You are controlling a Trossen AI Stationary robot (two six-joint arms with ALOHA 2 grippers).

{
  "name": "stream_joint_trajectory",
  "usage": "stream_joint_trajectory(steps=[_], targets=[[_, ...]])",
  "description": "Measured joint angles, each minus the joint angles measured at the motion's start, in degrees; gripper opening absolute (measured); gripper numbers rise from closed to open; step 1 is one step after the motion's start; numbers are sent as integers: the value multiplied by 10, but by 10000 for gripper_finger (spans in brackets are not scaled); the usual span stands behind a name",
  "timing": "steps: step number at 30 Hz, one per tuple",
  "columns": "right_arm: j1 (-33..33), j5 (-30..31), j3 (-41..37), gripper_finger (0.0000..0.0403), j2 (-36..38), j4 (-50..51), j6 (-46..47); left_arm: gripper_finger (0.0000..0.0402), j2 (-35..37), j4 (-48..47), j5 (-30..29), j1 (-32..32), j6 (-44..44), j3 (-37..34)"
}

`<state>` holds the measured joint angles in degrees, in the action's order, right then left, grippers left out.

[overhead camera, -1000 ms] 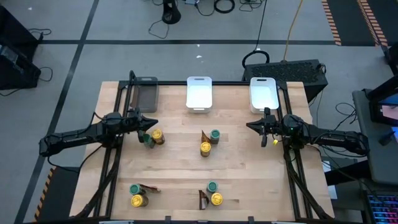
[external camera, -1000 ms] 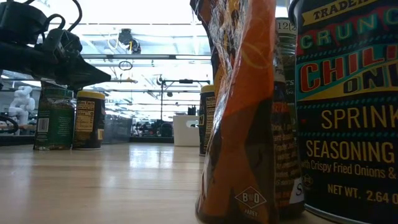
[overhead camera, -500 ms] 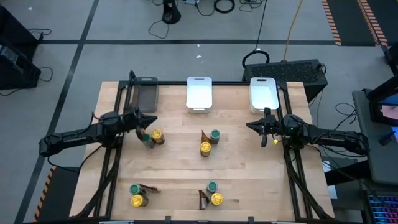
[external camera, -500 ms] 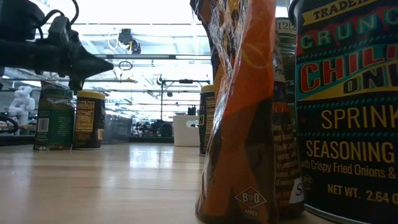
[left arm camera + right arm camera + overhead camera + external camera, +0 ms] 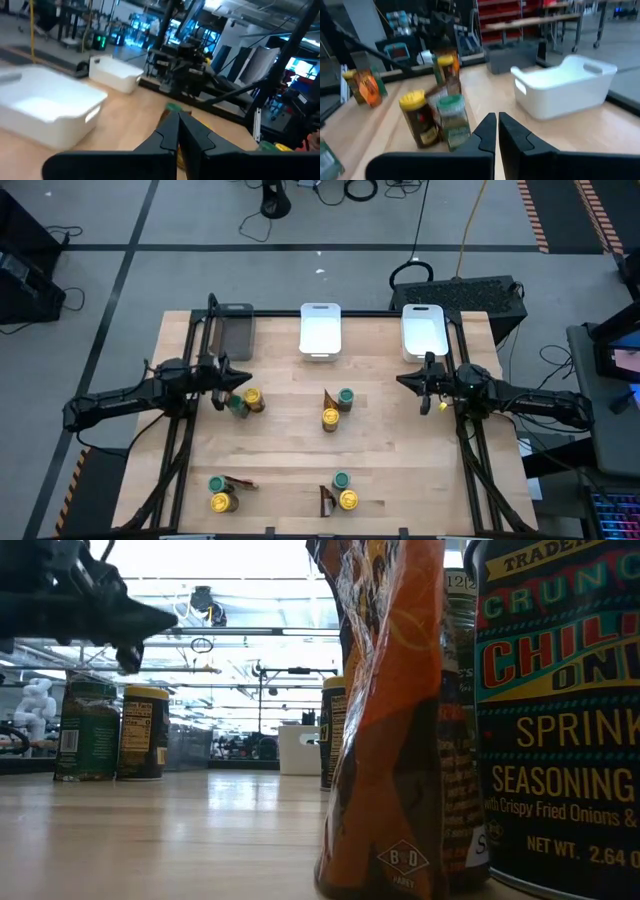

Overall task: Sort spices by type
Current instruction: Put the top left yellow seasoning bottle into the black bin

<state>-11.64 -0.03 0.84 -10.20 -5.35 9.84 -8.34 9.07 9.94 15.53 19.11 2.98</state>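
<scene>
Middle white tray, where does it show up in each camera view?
High view: middle white tray, centre of the far edge.
Low view: the tray, small and distant, left of centre.
Left wrist view: the nearer, larger white tray.
Right wrist view: the only white tray.
Shared landmark: centre yellow-lidded jar.

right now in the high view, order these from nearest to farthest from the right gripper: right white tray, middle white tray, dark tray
From the right gripper:
1. Right white tray, just behind it at the table's back edge.
2. Middle white tray, back centre.
3. Dark tray, back left, by the left arm.
</scene>
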Motion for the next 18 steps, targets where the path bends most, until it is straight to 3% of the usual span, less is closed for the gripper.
stream_joint_trajectory(steps=[18], targets=[[0, -15, 0, 0, 0, -156, -42, 13, -38, -36, 3, 0, -81, 65]])
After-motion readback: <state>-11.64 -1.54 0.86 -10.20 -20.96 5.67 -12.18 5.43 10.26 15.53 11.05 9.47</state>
